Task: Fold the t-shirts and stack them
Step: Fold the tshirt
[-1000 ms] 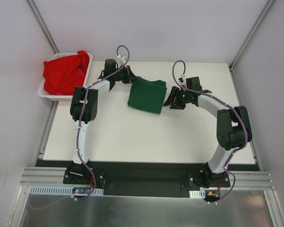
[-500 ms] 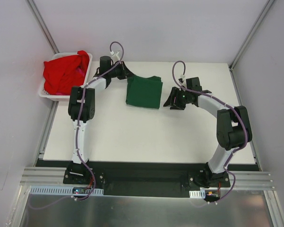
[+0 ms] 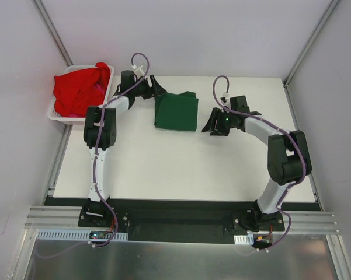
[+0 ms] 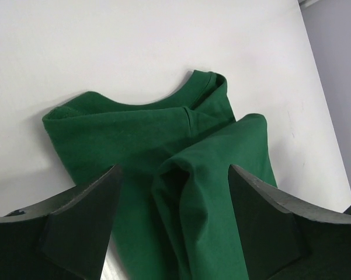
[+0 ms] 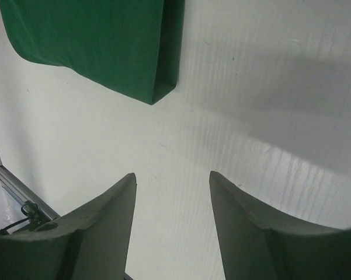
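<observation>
Top external view: folded green t-shirt [image 3: 176,112] lies flat on the tabletop [image 3: 181,169], far centre. Left hand [image 3: 156,92] sits at its far-left corner, fingers spread, not pinching the cloth. Right hand [image 3: 212,126] is just right of the shirt, open, over the tabletop. Red t-shirts [image 3: 76,90] are heaped in the white basket [image 3: 57,118], far left.

Left gripper [image 4: 174,175] and right gripper [image 5: 172,178] both have jaws spread apart
</observation>
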Controlling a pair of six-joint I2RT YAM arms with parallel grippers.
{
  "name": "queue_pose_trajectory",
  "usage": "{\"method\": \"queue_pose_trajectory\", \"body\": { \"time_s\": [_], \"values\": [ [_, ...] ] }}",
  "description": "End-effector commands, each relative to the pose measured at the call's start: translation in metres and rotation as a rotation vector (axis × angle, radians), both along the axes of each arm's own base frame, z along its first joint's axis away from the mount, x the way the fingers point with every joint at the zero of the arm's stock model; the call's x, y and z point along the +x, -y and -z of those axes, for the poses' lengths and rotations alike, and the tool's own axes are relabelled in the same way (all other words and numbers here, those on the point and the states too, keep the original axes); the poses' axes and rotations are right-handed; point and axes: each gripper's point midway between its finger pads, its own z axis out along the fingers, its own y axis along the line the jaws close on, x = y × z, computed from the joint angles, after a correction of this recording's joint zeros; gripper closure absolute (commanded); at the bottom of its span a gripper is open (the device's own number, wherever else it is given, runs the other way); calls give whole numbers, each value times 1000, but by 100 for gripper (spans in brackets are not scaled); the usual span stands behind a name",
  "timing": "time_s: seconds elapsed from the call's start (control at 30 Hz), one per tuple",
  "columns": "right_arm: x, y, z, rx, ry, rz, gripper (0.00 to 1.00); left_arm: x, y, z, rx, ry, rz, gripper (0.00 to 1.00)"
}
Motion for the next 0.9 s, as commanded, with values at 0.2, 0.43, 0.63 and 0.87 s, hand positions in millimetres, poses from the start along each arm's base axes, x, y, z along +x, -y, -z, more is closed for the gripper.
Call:
{"method": "queue_pose_trajectory", "body": {
  "time_s": [0.2, 0.43, 0.63, 0.87],
  "values": [
    [-3, -1, -13, 28, 39, -25, 44, -16, -10, -87, 6, 172, -1, 27],
    [-7, 0, -18, 30, 50, -25, 44, -33, -12, -65, 30, 127, 15, 31],
    [-9, 0, -15, 29, 43, -27, 44, -35, -7, -63, -13, 116, 33, 90],
    [-9, 0, -13, 26, 41, -28, 44, -42, 13, -93, -185, 155, 147, 100]
  ]
}}
